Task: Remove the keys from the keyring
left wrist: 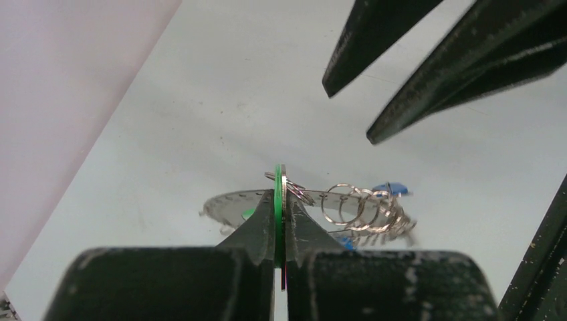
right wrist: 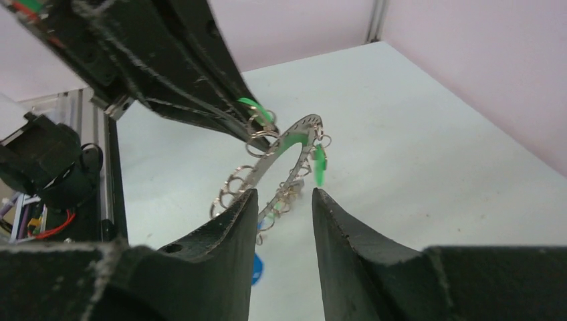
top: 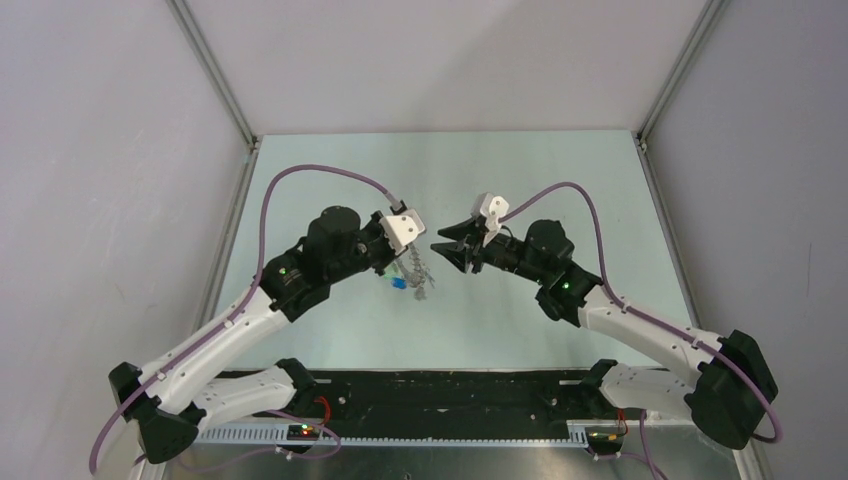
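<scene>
Left pincer (left wrist: 281,208) is clamped tight on a green key (left wrist: 277,200) at the rim of the keyring (right wrist: 302,127). The ring hangs tilted, lifted off the counter (top: 540,180), over its middle. More keys (right wrist: 319,164) dangle from the rim. Right pincer (right wrist: 284,195) is spread apart, just beside the ring.

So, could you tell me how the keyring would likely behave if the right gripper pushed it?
The keyring itself looks like stiff flat metal. It seems held only by a green tag in the left gripper, so it would probably swing, its loose small rings jangling.
</scene>
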